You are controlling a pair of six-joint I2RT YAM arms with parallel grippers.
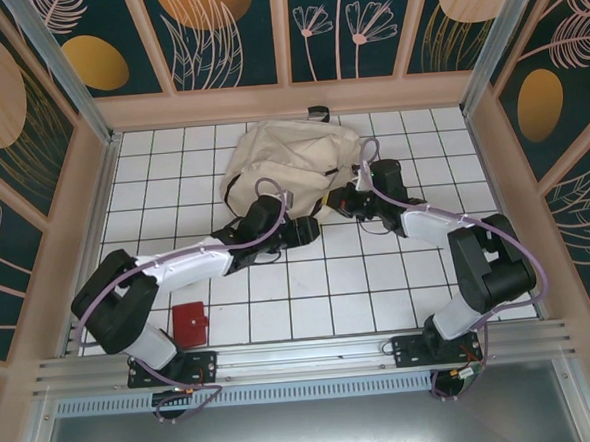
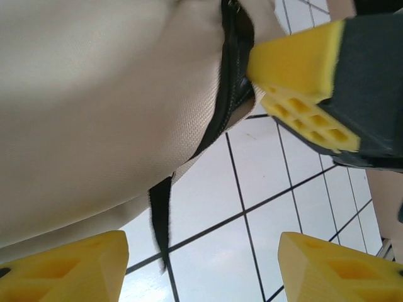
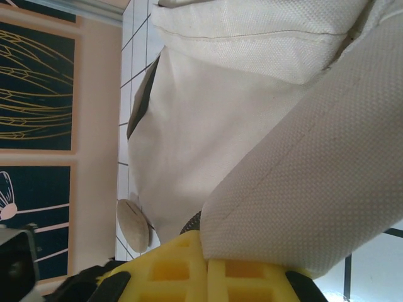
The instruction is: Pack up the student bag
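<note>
Overhead, the bag [image 1: 286, 161] is lying crumpled at the far middle of the white tiled worktop [image 1: 310, 300], close to the back wall. Both arms are reaching in toward its near edge. The left fingers [image 1: 298, 231] are sitting just beside its near side. The right fingers [image 1: 344, 203] are meeting its near right corner. A small red item [image 1: 191, 323] is lying flat, well apart from the bag, near the left arm's base.

At the left wrist, the left fingers are standing spread wide, with bare tile and nothing gripped between them. The bag's beige cloth is bulging above them and taking up the upper left of the view. A black zip [image 2: 232, 88] is running down the cloth's edge, and a loose black strap end [image 2: 160, 217] is dangling from it toward the tiles. One yellow right finger [image 2: 296, 69] is pressing against the zip edge from the upper right.

At the right wrist, the right fingers are shut and resting against a thick fold of the bag's cloth, which is rising away from the yellow pads. More of the bag is heaping up behind, seams showing. A small pale round piece [image 3: 132, 226] is sitting beside the bag; what it is cannot be told. A patterned wall panel [image 3: 38, 82] is standing beyond.
</note>
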